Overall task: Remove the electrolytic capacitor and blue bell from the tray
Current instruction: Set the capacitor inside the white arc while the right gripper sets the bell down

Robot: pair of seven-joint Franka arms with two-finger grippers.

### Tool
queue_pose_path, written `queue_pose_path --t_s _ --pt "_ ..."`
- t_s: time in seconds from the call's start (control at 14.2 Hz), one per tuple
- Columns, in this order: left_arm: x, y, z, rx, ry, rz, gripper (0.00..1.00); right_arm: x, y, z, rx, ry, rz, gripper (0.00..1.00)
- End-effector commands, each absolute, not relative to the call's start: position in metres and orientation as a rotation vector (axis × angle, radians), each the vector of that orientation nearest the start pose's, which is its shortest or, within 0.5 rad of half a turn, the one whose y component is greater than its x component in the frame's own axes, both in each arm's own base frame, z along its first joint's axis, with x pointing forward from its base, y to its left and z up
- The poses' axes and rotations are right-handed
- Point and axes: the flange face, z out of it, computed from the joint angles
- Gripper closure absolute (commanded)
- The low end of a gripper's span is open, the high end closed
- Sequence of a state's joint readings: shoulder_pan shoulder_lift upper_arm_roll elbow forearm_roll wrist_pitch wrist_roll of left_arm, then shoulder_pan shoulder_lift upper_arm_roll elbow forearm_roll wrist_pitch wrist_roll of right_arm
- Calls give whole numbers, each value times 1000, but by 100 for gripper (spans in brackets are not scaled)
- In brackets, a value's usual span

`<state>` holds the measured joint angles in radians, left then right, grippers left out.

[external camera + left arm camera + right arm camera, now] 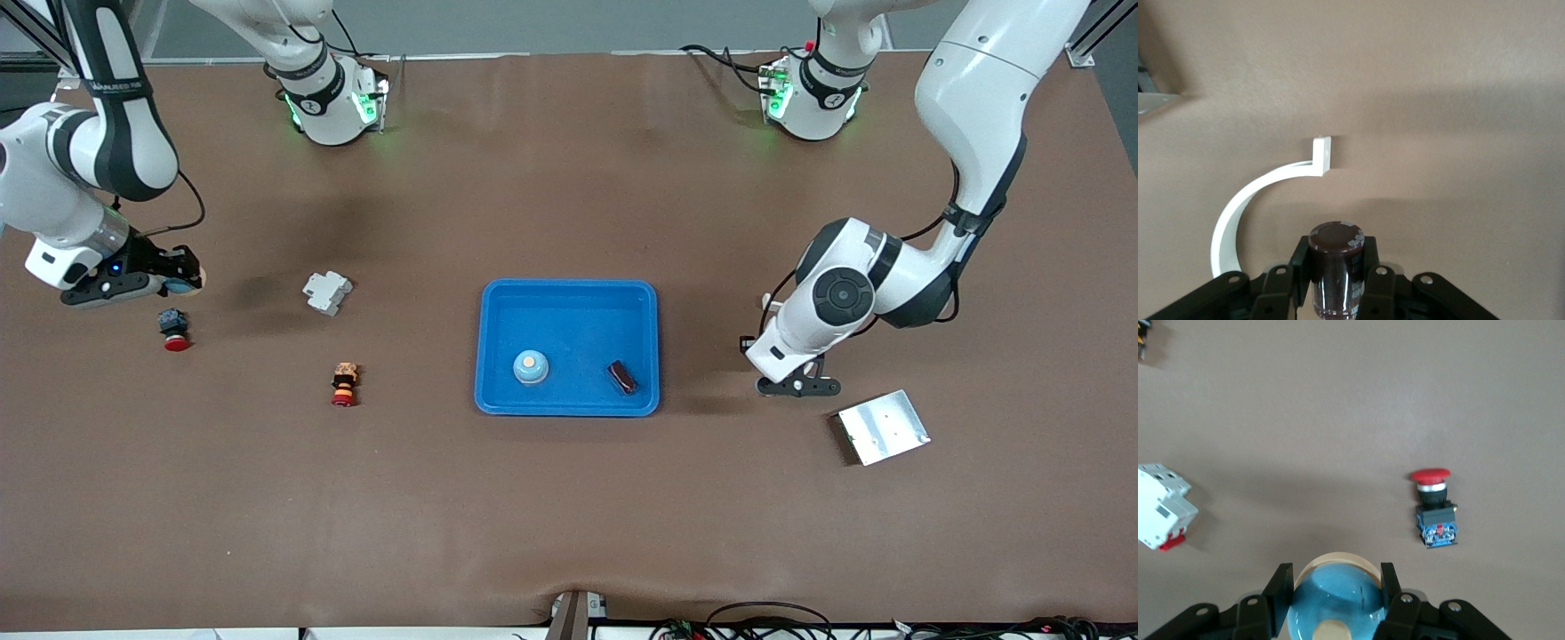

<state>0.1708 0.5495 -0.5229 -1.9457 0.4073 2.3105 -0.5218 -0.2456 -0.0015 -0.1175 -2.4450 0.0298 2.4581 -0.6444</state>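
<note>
My right gripper (178,283) hangs well above the table at the right arm's end, shut on a blue bell (1336,597) with a cream rim; the bell's edge shows in the front view (188,284). My left gripper (794,384) is low over the table at the left arm's end, beside the blue tray (569,286), shut on a dark brown capacitor (1336,263). A second blue bell (530,365) and a second dark capacitor (622,377) lie in the tray.
A red push button (174,329) lies under the right gripper and shows in the right wrist view (1436,510). A white breaker (327,292), an orange-red part (345,384), a metal plate (882,427) and a white curved clip (1251,200) lie on the table.
</note>
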Motion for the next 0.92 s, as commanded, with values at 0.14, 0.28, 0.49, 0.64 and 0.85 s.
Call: queue_pose_path --t_s 0.14,0.28,0.49,0.64,0.85 --pt "561 -171 209 -3048 175 78 100 419 -186 290 -3050 -397 -84 100" --pt "560 -165 206 -3053 199 58 100 413 -190 284 -3064 -413 -110 100" --pt "561 -165 203 -3060 212 54 100 403 -189 273 -3094 -430 -160 100" --pt "561 -167 198 -3078 218 38 100 400 -189 263 -3106 -427 -168 100" --pt "559 -167 192 -3086 219 42 100 393 -196 243 -3105 -388 -126 100"
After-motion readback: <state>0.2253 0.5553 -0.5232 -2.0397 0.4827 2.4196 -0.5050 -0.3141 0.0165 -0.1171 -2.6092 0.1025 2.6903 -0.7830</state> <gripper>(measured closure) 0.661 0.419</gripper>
